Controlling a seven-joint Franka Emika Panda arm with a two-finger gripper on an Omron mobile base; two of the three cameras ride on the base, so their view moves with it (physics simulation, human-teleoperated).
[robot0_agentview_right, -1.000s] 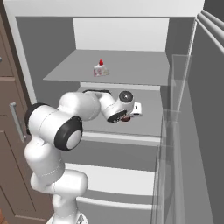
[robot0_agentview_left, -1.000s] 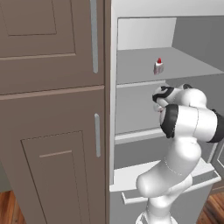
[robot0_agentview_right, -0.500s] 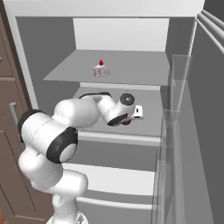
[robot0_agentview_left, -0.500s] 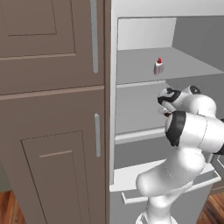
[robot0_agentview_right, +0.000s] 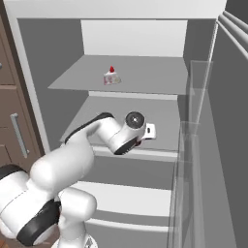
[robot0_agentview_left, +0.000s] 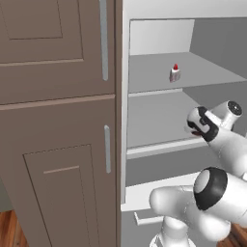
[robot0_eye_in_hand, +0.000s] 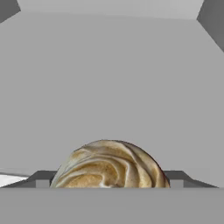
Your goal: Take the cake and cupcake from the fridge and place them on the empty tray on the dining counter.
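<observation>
While the cake (robot0_agentview_right: 111, 77) waits on the fridge's (robot0_agentview_right: 123, 72) upper shelf, the gripper (robot0_eye_in_hand: 109, 186) reaches over the middle shelf with jaws wide apart around the cupcake (robot0_eye_in_hand: 109, 164), gripping it; carrying it out of the fridge looks next

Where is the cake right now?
The cake sits on the fridge's upper shelf, left of centre in the right base view, one shelf above the gripper. In the left base view it stands mid-shelf, above the arm.
</observation>
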